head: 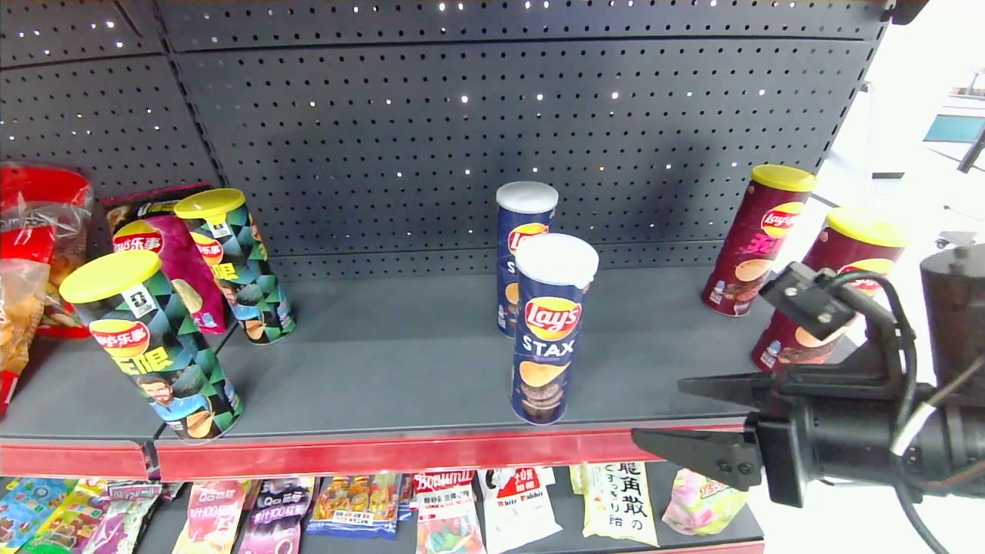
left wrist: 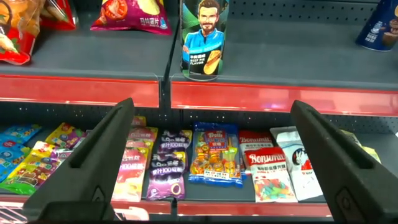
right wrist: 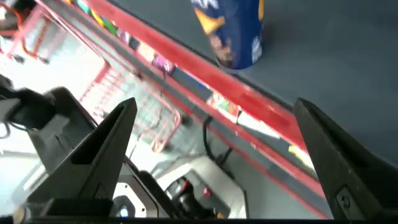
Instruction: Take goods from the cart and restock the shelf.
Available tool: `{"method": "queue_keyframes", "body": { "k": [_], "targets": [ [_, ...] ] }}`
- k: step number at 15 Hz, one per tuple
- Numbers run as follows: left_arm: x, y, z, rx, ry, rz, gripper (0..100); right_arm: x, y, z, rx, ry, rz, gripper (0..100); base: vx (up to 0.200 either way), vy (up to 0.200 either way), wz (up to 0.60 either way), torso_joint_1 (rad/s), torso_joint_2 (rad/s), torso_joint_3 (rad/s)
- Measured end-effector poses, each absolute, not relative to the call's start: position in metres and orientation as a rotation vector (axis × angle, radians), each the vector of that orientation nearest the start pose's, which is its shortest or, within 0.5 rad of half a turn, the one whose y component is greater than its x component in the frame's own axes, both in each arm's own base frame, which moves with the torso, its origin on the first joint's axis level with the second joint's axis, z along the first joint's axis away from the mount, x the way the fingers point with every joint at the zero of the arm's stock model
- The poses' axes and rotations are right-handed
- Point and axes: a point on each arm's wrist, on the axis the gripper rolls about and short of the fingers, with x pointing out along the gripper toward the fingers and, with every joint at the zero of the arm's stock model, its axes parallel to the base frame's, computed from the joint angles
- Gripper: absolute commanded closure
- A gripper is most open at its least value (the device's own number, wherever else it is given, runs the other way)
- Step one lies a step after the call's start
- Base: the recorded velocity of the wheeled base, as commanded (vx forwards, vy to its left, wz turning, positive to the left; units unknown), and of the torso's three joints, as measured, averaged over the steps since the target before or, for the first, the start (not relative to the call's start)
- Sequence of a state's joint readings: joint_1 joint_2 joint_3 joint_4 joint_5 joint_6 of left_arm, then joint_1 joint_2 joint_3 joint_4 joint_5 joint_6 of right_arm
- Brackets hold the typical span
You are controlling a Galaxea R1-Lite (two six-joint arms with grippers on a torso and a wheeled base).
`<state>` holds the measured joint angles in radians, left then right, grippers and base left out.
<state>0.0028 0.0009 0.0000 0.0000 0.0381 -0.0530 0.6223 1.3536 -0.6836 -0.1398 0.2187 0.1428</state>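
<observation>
Blue can [head: 550, 331] stands on the shelf [head: 400, 362]; before it, right gripper [head: 658, 412] and left gripper [left wrist: 212, 106] gape empty, another fetch likely due

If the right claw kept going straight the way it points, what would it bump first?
Probably the front blue can near the shelf's red front edge: the open right gripper points along that edge toward it. Depth is unclear; it might pass just in front.

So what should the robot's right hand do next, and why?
Probably pull the right gripper back toward the red cart for another item: it is open and empty, and the front blue can already stands upright on the shelf.
</observation>
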Motion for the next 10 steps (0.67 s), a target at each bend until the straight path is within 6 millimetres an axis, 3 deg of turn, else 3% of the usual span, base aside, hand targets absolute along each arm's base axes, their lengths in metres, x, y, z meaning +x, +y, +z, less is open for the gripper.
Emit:
{"method": "queue_keyframes", "body": {
  "k": [5,10],
  "targets": [
    [-0.023,0.001,0.075,-0.053,0.0,0.041,0,0.187,0.143,0.164,-0.047,0.697,0.685,0,0.0,0.0,0.0,0.0,0.0,0.0],
    [-0.023,0.001,0.075,-0.053,-0.001,0.041,0,0.21,0.159,0.157,-0.09,0.706,0.597,0,0.0,0.0,0.0,0.0,0.0,0.0]
  ]
}}
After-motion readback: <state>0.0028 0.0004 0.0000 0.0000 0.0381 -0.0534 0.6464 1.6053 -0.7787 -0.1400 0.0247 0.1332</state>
